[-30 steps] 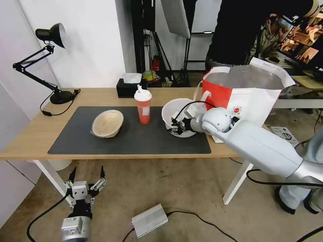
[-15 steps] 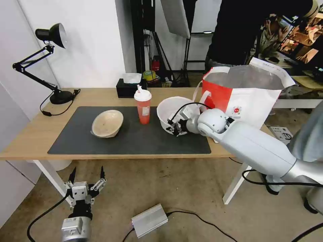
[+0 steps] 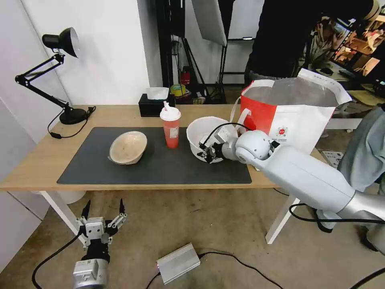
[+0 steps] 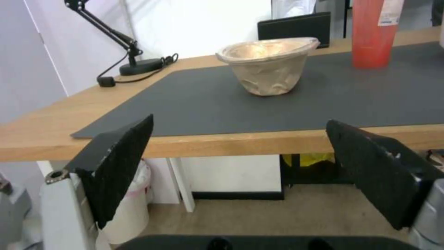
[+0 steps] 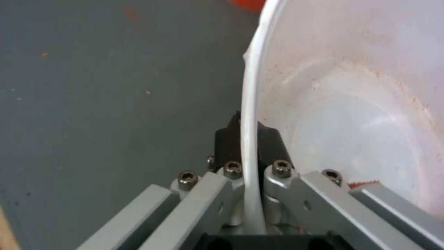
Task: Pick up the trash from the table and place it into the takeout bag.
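My right gripper (image 3: 205, 153) is shut on the rim of the wide white bowl (image 3: 202, 132), which tilts toward the left over the dark mat (image 3: 160, 166). In the right wrist view the black fingers (image 5: 227, 135) pinch the thin white bowl (image 5: 351, 104) wall from both sides. A red drink cup (image 3: 170, 129) with lid and straw stands just left of it. The beige bowl (image 3: 128, 147) (image 4: 268, 64) sits farther left on the mat. The white-and-red takeout bag (image 3: 294, 114) stands open at the table's right end. My left gripper (image 3: 103, 214) (image 4: 240, 173) hangs open below the table's front edge.
A black desk lamp (image 3: 60, 72) stands at the table's far left corner and a black tissue box (image 3: 154, 105) at the back edge. A grey box (image 3: 178, 263) with cables lies on the floor. A person in dark clothes stands behind the bag.
The right gripper has slid the white bowl a little left toward the cup. The left arm has stayed still.
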Tool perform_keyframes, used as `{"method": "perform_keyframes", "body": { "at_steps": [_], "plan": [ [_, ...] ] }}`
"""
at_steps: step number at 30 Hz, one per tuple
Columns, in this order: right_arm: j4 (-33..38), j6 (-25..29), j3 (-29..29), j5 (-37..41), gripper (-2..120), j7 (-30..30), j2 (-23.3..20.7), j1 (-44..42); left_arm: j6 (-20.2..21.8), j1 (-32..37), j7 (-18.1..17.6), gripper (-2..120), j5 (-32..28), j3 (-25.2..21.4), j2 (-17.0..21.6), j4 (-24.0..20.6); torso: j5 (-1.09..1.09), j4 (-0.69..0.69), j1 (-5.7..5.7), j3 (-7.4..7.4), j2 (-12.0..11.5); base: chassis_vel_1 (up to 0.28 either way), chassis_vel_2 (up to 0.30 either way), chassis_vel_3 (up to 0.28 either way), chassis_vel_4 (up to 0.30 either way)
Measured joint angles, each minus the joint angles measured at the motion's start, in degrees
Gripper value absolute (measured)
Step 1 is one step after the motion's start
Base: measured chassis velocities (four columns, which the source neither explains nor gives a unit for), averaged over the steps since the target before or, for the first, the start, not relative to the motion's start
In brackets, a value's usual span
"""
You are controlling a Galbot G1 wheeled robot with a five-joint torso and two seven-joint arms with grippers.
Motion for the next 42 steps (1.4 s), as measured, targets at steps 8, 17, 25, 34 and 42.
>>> {"method": "perform_keyframes", "body": {
  "at_steps": [8,17,25,34,42],
  "plan": [
    [4.7,0.0,-0.8,1.9,0,0.6,-2.7,1.5,0.0,0.1,0.0,100,0.0,0.0,0.1,-0.3,-0.01,0.00,0.00,0.00,0.0,0.000,0.000,0.000,0.000],
    [11.8,0.0,-2.0,5.4,0,2.1,-6.7,2.9,0.0,0.1,0.0,100,0.0,0.1,0.1,-0.4,-0.01,0.00,0.00,0.00,0.0,0.000,0.000,0.000,0.000],
    [19.6,-0.1,-3.1,9.1,0,3.8,-9.9,3.0,0.0,0.2,0.0,100,0.1,0.2,0.0,-0.9,-0.01,0.00,0.00,0.00,0.0,0.000,0.000,0.000,0.000],
    [25.3,-0.1,-4.9,11.9,0,5.9,-12.0,3.1,-0.2,0.4,0.0,100,0.1,0.1,-0.1,-1.2,-0.01,0.00,0.00,0.00,0.0,0.000,0.000,0.000,0.000],
    [29.2,-0.1,-6.2,15.3,0,7.4,-13.3,4.4,-0.4,0.5,-0.1,100,0.2,0.1,-0.3,-1.3,-0.01,0.00,0.00,0.00,0.0,0.000,0.000,0.000,0.000]
  ]
}}
